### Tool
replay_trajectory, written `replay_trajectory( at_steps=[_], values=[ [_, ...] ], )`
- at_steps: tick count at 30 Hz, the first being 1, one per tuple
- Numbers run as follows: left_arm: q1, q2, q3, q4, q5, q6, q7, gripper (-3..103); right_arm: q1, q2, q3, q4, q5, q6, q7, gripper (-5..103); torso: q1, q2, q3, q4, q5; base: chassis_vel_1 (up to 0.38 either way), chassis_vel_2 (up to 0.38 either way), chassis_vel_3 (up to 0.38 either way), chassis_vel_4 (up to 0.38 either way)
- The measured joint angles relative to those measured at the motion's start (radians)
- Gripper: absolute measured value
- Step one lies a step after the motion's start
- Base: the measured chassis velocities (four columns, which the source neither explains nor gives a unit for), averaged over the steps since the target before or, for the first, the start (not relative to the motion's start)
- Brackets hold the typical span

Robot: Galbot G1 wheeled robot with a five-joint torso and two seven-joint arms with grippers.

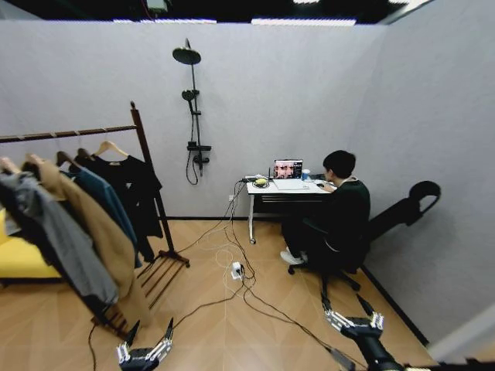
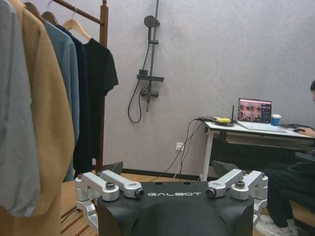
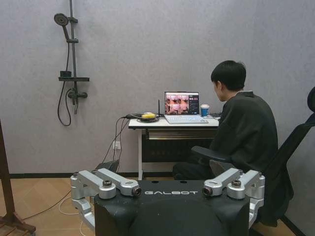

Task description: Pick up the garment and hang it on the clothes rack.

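Both grippers open (low, empty): left gripper point(image 1: 144, 354), right gripper point(image 1: 354, 318); garment point(image 1: 130, 182) on clothes rack point(image 1: 147, 158).

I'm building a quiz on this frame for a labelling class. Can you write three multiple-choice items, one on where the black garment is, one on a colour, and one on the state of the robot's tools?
1. Where is the black garment?
A. On the floor
B. Hanging on the clothes rack, at its post end
C. On the desk

2. What colour is the long coat next to the blue jacket?
A. Tan
B. Red
C. White

3. What state are the left tool and right tool in?
A. Both shut on cloth
B. One holds a hanger
C. Both open and empty

Answers: 1 B, its pale hanger sits on the rail beside the upright post. 2 A, the coat hangs tan between the grey and blue garments. 3 C, both tools hang low above the floor with fingers spread, holding nothing.
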Motion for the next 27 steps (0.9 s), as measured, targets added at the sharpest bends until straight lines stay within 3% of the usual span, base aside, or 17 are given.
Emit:
replay_trajectory(
  at_steps=[7, 27],
  values=[
    [0.000, 0.000, 0.001, 0.000, 0.000, 0.000, 0.001, 100, 0.000, 0.000, 0.000, 0.000, 0.000, 0.000, 0.000, 100, 0.000, 0.000, 0.000, -0.0008, 0.0016, 0.021, -0.077, -0.133, 0.109],
    [0.000, 0.000, 0.000, 0.000, 0.000, 0.000, 0.001, 100, 0.000, 0.000, 0.000, 0.000, 0.000, 0.000, 0.000, 100, 0.001, 0.000, 0.000, -0.0004, 0.0008, -0.022, 0.026, 0.027, -0.017]
  ],
)
